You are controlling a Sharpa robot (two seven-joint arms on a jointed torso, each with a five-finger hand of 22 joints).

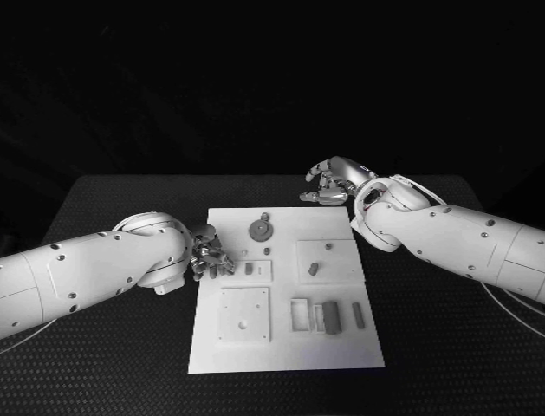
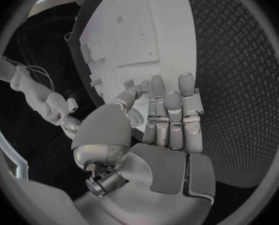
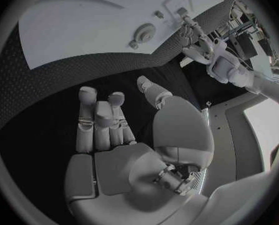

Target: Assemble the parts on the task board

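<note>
Two white arms reach in over the black table (image 1: 122,208) in the head view, one from each side edge of the frame. The task board (image 1: 285,347) lies in the centre, a white plate running from mid-frame down toward the lower edge.

The left hand (image 1: 210,256) sits at the board's left edge, just above mid-height of the plate, its fingertips over or touching the rim; which of the two cannot be told. In the left wrist view its fingers (image 2: 171,120) stretch out straight and side by side, with a small grey part held between thumb and forefinger.

The right hand (image 1: 332,184) hovers over the table near the board's upper right corner, clear of the plate. In the right wrist view its fingers (image 3: 102,120) are loosely extended over bare table and hold nothing.

Several small grey parts lie on the board: a round disc (image 1: 261,230) near the top centre, a short peg (image 1: 314,269) in the square recess right of centre, and upright blocks (image 1: 332,317) lower right. Their exact shapes are too small to make out, and the left forearm hides the table beside the board's left edge.
</note>
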